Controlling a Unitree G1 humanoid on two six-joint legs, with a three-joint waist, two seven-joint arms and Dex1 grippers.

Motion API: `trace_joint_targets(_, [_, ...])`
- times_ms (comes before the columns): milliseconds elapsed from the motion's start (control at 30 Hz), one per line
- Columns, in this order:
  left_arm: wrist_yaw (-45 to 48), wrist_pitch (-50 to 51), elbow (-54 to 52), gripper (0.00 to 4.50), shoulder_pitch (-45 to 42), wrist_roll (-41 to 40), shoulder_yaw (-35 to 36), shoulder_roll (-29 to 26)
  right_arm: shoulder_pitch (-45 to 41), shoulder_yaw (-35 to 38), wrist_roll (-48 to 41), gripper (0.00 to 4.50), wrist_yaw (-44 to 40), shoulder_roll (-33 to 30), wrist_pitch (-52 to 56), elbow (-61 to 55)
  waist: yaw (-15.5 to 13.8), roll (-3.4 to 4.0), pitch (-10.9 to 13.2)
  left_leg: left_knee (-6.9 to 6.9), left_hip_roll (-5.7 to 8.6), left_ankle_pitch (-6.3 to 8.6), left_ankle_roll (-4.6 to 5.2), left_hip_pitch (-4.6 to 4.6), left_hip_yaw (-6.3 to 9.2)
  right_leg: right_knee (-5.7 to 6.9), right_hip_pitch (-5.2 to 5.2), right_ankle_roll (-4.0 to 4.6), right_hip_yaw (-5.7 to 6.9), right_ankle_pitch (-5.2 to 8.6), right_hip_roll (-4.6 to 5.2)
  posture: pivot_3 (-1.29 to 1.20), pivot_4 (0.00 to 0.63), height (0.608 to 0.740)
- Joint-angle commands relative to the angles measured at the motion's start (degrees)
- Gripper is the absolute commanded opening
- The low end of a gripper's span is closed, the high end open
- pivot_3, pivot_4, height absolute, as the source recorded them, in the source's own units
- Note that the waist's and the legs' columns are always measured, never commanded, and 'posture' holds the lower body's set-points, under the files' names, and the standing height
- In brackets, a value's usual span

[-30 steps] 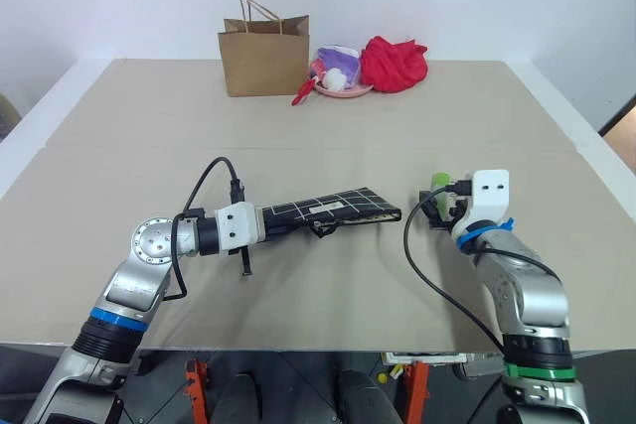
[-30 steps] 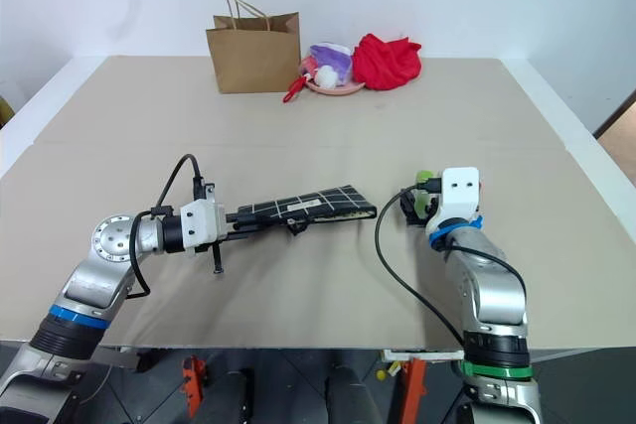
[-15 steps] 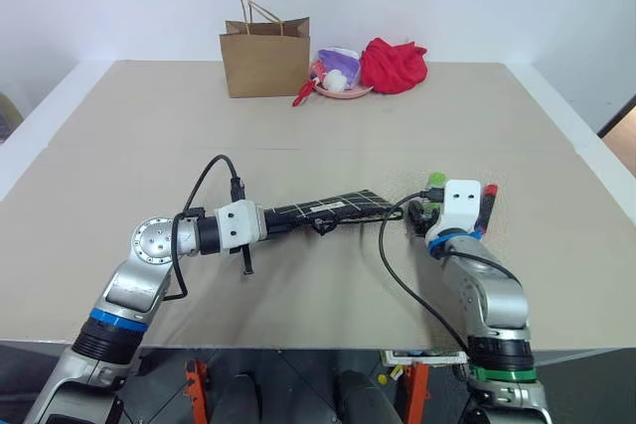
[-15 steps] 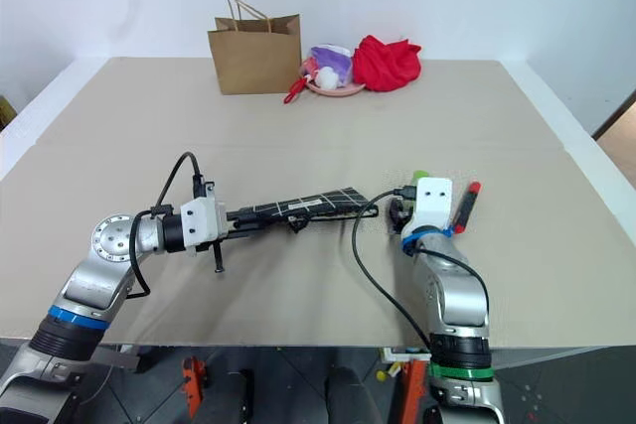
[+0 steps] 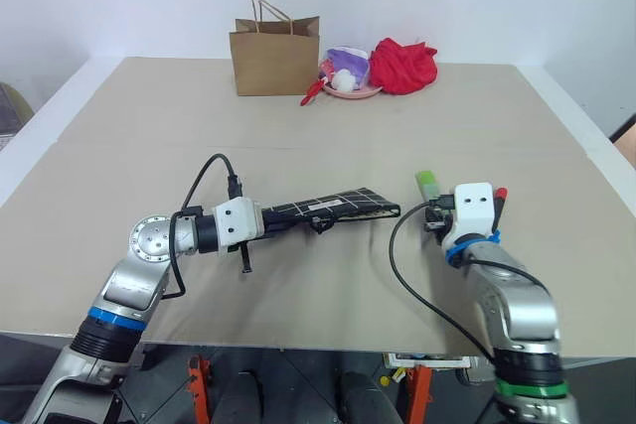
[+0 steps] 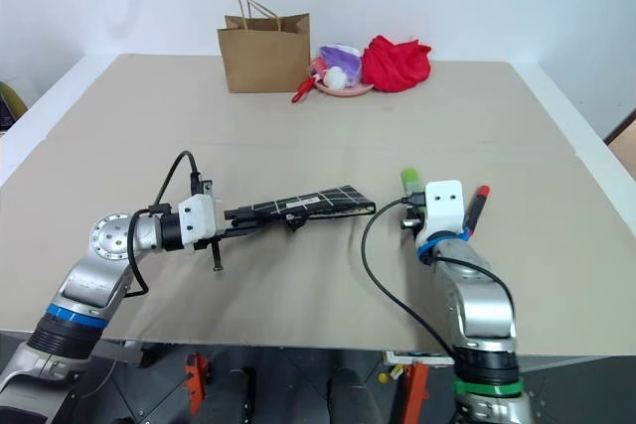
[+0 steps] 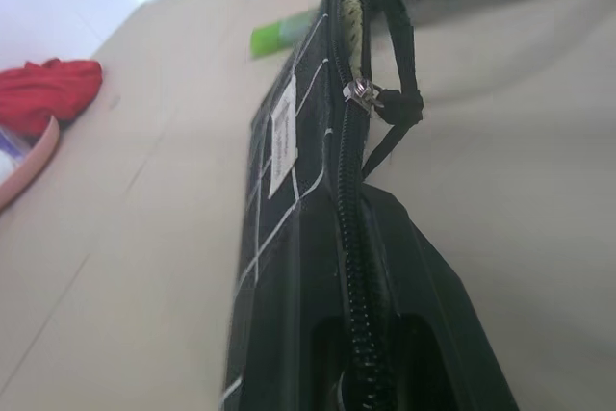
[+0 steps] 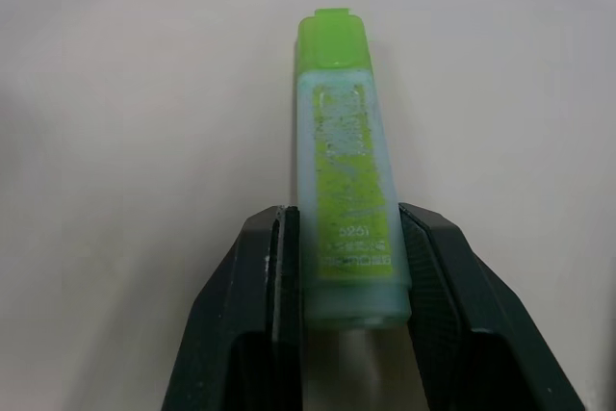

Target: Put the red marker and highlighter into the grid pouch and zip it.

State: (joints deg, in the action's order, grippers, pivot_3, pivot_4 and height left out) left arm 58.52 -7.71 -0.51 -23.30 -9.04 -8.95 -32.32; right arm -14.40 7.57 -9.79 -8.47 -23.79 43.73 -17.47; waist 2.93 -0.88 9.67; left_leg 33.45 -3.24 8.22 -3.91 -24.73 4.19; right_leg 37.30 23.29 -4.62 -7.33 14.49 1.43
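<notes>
Right hand point(image 8: 346, 267) is gripping highlighter point(image 8: 345, 209) | left hand point(image 5: 283, 221) is clamping pouch point(image 5: 338, 208), mouth facing your right | steer the highlighter leftward, lengthwise, into it | marker point(image 5: 496, 204) is lying on desk point(image 5: 328, 136) beside right hand

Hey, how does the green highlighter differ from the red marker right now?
The stubby light green highlighter is clamped in the right pincer, while the slim red marker lies free on the beige table just to the right of that arm. The highlighter is thicker, green with a paler body; the marker is slimmer, red with a black section. Neither is in the black grid pouch yet.
</notes>
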Motion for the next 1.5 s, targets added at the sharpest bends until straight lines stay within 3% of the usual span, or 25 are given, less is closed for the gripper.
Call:
trace_joint_targets(33, [1.16,-1.94,-0.02,0.00,-1.78,-0.70,0.73,-0.50,-0.90,1.60,-3.21,1.05,-8.10,-5.47,-2.06,-7.88,0.20,0.03,0.02,0.00,-0.01,0.00,0.00,0.01,0.00,0.00,0.01,0.01,0.00,-0.01,0.00,0.00,0.150,0.740])
trace_joint_targets(133, [1.64,-2.43,0.52,0.00,-2.20,-0.65,0.59,-0.45,-0.21,2.55,-5.41,1.05,-12.94,-8.44,-4.09,-9.04,0.35,0.02,0.02,-0.01,-0.03,0.00,0.01,0.04,0.00,0.00,-0.03,0.02,0.01,0.00,-0.02,0.00,0.150,0.740])
trace_joint_targets(267, [4.51,-2.25,2.01,0.00,-3.65,-2.38,0.26,-0.22,1.24,8.73,-18.58,1.05,-35.78,-17.86,-11.30,-12.51,0.18,0.13,0.16,0.07,0.04,0.00,0.01,-0.07,-0.01,-0.01,-0.02,-0.04,-0.02,0.00,0.04,0.00,0.150,0.740])
trace_joint_targets(533, [7.34,-5.16,6.05,0.00,-5.69,-2.25,0.58,-0.31,4.38,12.99,-29.48,1.05,-50.29,-30.26,-7.17,-12.75,-0.04,0.07,0.16,0.09,0.03,0.01,0.02,-0.02,-0.01,-0.01,-0.06,-0.05,-0.02,0.01,0.03,0.00,0.150,0.740])
trace_joint_targets(1167, [6.35,-5.73,3.77,0.00,-4.94,-2.23,0.39,1.60,9.46,7.05,-27.11,1.05,-49.60,-31.64,-6.60,-12.26,-0.12,0.05,0.17,0.16,0.03,0.00,0.00,-0.02,0.00,-0.01,-0.06,-0.06,0.00,-0.03,0.02,0.00,0.150,0.740])
trace_joint_targets(1500, [6.04,-5.77,2.54,0.00,-4.39,-2.12,0.33,1.96,7.71,6.10,-27.46,1.05,-48.26,-31.54,-4.51,-10.76,-0.12,0.05,0.17,0.16,0.03,0.00,0.00,-0.01,0.00,-0.01,-0.07,-0.09,-0.01,-0.05,0.02,0.00,0.150,0.740])
